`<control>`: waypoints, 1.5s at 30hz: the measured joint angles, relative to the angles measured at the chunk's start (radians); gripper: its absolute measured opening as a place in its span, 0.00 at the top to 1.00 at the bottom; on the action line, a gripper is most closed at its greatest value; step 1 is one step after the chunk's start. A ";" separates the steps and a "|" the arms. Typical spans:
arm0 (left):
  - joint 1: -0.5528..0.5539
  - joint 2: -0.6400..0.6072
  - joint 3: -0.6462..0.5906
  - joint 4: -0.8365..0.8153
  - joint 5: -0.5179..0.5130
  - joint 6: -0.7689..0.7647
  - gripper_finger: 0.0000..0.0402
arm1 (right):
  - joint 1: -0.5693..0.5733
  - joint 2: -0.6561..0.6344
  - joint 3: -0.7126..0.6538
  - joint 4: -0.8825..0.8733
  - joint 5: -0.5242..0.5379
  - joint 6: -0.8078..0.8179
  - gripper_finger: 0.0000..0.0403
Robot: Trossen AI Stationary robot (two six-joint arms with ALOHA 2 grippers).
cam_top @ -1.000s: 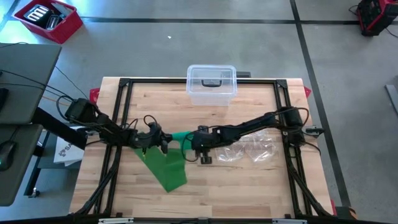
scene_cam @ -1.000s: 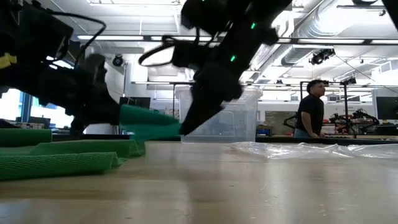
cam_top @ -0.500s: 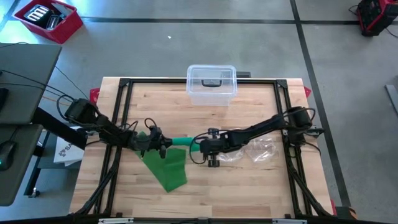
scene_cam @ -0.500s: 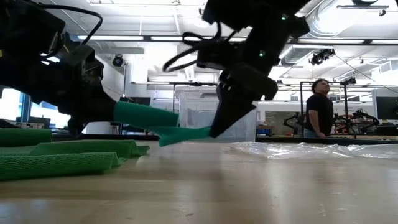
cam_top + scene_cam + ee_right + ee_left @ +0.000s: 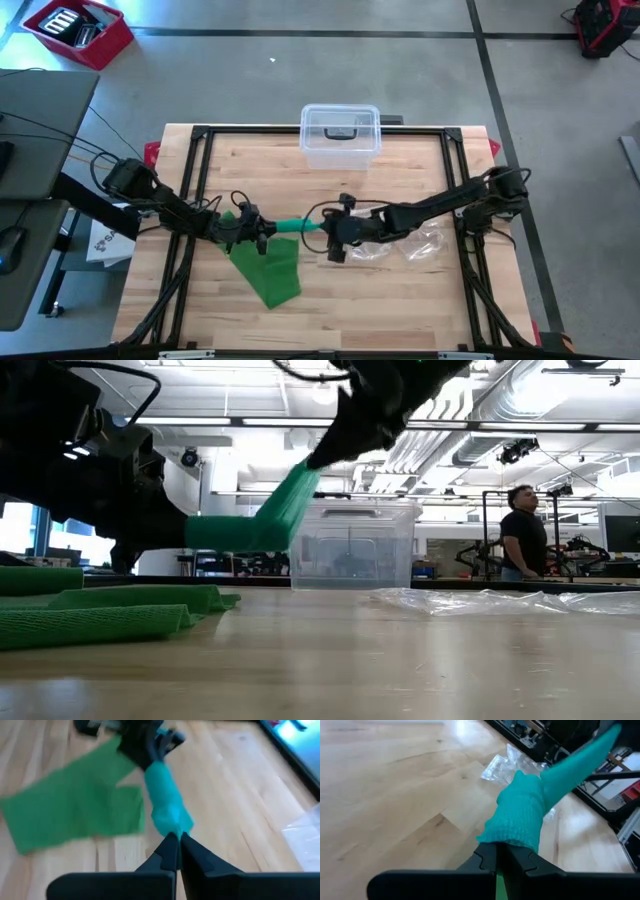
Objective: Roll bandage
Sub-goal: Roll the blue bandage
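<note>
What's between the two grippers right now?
A taut stretch of the green bandage spans from the left gripper to the right gripper, both shut on it, clearest in the high view.

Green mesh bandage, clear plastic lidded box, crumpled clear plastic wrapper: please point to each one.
Green mesh bandage (image 5: 268, 270), high view, on the flat loose part.
Clear plastic lidded box (image 5: 340, 133), high view, on the lid.
Crumpled clear plastic wrapper (image 5: 415, 241), high view, on its middle.

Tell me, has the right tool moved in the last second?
Yes. The right tool has lifted higher above the table, stretching the bandage. In the low view it rose above the bin.
</note>
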 joint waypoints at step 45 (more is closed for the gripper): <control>-0.011 0.002 0.129 0.065 0.083 0.210 1.00 | 0.051 0.021 0.000 0.238 0.029 -0.164 1.00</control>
